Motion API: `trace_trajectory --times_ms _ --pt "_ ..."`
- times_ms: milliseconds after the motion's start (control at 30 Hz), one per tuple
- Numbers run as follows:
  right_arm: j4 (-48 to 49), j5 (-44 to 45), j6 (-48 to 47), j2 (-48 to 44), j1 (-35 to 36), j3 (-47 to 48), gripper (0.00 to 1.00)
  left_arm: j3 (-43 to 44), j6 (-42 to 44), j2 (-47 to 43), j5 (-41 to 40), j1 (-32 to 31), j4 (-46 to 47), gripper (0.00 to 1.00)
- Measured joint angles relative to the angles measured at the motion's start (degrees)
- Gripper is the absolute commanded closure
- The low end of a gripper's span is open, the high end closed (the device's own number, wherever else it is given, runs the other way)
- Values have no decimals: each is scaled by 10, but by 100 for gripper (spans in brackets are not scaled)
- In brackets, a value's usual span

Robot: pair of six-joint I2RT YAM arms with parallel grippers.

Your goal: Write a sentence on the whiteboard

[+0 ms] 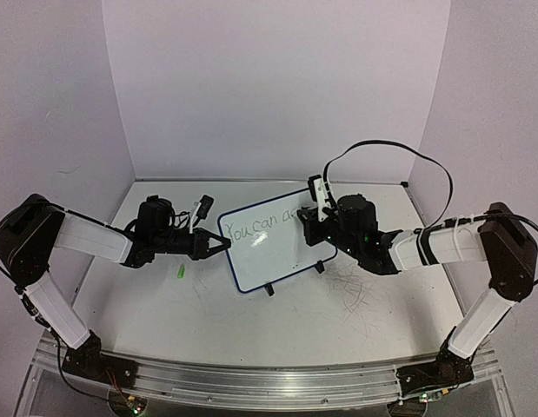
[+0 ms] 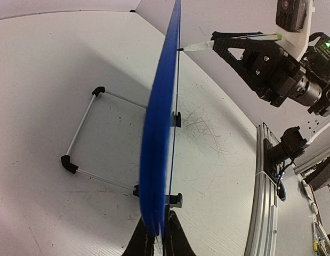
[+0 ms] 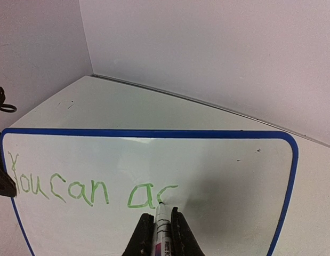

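Right gripper [image 3: 160, 214]: was closed on a marker [image 3: 162, 232], whose tip was pressed to the whiteboard [image 3: 218, 170].
Left gripper [image 2: 159, 237]: was clamped on the whiteboard's near side edge; the whiteboard was stood on the table [image 1: 338, 304].
Sentence [image 3: 90, 189]: "You can ac" was written in green.
Left wrist only: a wire stand [image 2: 82, 128] was shown behind the whiteboard.
Top view only: a green cap [image 1: 180, 272] was seen on the table.

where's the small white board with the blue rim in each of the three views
Top external: the small blue-rimmed whiteboard stands at picture centre.
Left wrist: edge-on, a blue vertical strip at centre.
Right wrist: face-on, filling the lower half.
Shared landmark: the black left gripper clamping its edge, seen in all three.
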Motion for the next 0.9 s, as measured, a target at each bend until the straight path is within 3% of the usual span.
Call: trace_trajectory --times_ms 367,633,900 --pt "-3 27 -10 -7 0 -4 100 0 1 0 0 0 0 100" --pt "11 -11 -12 -51 -4 -43 100 0 1 0 0 0 0 100" --pt "23 -21 -10 -41 -17 -18 100 0 1 0 0 0 0 100"
